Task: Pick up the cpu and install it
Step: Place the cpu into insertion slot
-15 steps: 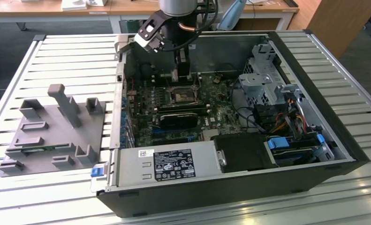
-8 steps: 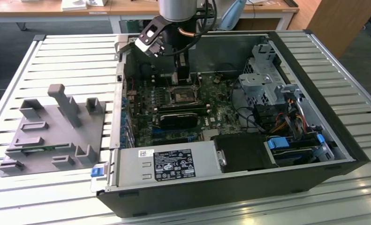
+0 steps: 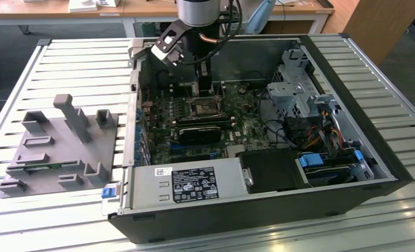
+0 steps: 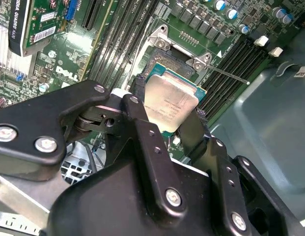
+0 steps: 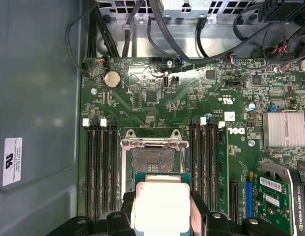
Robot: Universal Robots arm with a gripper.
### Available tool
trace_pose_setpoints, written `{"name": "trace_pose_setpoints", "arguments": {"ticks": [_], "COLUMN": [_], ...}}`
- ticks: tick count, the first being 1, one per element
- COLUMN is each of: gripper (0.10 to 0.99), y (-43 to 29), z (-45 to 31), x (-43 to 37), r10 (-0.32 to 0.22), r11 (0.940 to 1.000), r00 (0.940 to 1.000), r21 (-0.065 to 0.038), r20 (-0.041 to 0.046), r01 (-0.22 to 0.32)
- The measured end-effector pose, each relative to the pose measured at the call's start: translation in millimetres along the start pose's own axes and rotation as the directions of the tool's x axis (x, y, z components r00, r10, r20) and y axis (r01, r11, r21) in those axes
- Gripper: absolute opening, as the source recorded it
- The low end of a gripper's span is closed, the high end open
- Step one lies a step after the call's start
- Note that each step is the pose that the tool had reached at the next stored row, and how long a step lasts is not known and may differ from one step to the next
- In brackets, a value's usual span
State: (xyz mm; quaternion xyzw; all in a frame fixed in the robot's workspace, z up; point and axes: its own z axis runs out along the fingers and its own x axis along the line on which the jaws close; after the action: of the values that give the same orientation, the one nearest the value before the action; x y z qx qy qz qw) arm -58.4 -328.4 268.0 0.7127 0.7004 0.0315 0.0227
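Install step under way, cpu point(image 4: 169, 101) hanging over the socket point(image 5: 152, 160).
Fingers point(image 4: 142, 130) are clamping the cpu by two opposite edges and holding it just above the open socket inside the computer case point(image 3: 263, 215), not yet seated. I'd judge seating is calling for squared edges and a gentle, level descent.

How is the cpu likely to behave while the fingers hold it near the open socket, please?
The cpu is probably stiff: it sits flat and unbent between the fingers. Its shiny metal top looks smooth, so it may slip in a loose hold. Thin and small, it is likely light.
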Motion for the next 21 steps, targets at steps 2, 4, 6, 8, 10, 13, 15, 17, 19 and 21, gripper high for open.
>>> {"name": "trace_pose_setpoints", "arguments": {"ticks": [2, 4, 6, 8, 10, 13, 15, 17, 19, 21], "gripper": [0.529, 0.529, 0.529, 0.529, 0.529, 0.529, 0.529, 0.529, 0.529, 0.529], "y": [0.1, 0.5, 0.6, 0.6, 0.6, 0.5, 0.5, 0.4, 0.2, 0.0], "z": [0.7, 1.6, 2.2, 2.6, 3.0, 4.2, 5.2, 6.4, 8.4, 11.7], "x": [0.1, 0.2, 0.3, 0.3, 0.3, 0.4, 0.6, 0.8, 1.3, 2.0], "r10": [0.0, 0.0, 0.0, 0.0, 0.0, 0.0, 0.0, 0.0, 0.0, 0.0], "r11": [1.0, 1.0, 1.0, 1.0, 1.0, 1.0, 1.0, 1.0, 1.0, 1.0], "r00": [1.0, 1.0, 1.0, 1.0, 1.0, 1.0, 1.0, 1.0, 1.0, 1.0], "r21": [0.0, 0.0, 0.0, 0.0, 0.0, 0.0, 0.0, 0.0, 0.0, 0.0], "r20": [0.0003, 0.0002, 0.0003, 0.0004, 0.0003, 0.0001, 0.0002, 0.0003, 0.0004, 0.0005], "r01": [0.0, 0.0, 0.0, 0.0, 0.0, 0.0, 0.0, 0.0, 0.0, 0.0]}}
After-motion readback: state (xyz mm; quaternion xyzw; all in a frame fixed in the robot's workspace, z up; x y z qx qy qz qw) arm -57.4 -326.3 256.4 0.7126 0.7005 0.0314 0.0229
